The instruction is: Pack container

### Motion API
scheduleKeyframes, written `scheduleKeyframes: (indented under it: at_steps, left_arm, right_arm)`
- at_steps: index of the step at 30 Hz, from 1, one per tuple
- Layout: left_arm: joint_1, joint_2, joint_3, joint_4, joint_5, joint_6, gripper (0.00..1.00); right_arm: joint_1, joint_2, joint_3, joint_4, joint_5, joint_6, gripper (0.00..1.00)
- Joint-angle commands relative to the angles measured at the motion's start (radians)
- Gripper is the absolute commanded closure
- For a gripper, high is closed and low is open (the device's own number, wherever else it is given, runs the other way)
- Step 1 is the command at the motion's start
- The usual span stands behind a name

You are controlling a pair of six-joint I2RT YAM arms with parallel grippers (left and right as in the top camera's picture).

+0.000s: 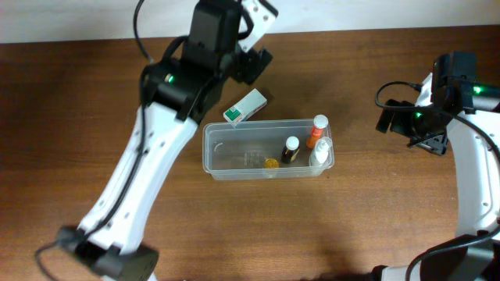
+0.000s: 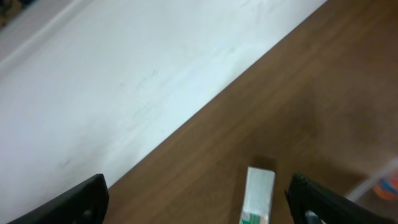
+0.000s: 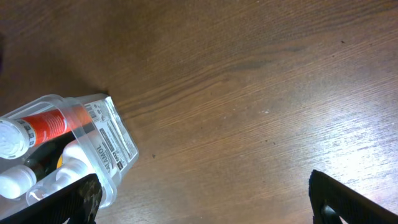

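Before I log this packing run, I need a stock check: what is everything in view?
container: one, clear, middle of the table
orange bottle: one, orange with a white cap, in the container's right end
dark bottle: one, dark with a white cap, in the container beside the orange one
white bottle: one, white, in the container's right end
small yellow item: one, in the container, too small to identify
box: one, white and green, on the table outside the container's far rim
table: one, brown wood
left claw: one, dark, open, near the box
right claw: one, dark, open, empty
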Motion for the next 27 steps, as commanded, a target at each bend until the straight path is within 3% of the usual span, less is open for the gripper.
scheduleKeyframes:
  at_steps: [1, 6, 13, 27]
  left_arm:
    - [0.014, 0.153, 0.008, -0.008, 0.02, 0.019, 0.07]
    - [0.029, 0.268, 0.008, -0.021, 0.077, -0.001, 0.06]
    - [0.083, 0.327, 0.008, -0.074, 0.287, -0.012, 0.05]
    - [0.113, 0.448, 0.008, -0.184, 0.312, 0.024, 0.04]
  right_arm:
    - [-0.003, 0.006, -0.01, 0.004, -0.002, -0.01, 0.01]
    - [-0.003, 0.006, -0.017, 0.01, -0.002, -0.01, 0.02]
    - [-0.003, 0.006, -0.017, 0.01, -0.002, -0.01, 0.02]
    - [-0.003, 0.006, -0.018, 0.014, -0.002, -0.01, 0.01]
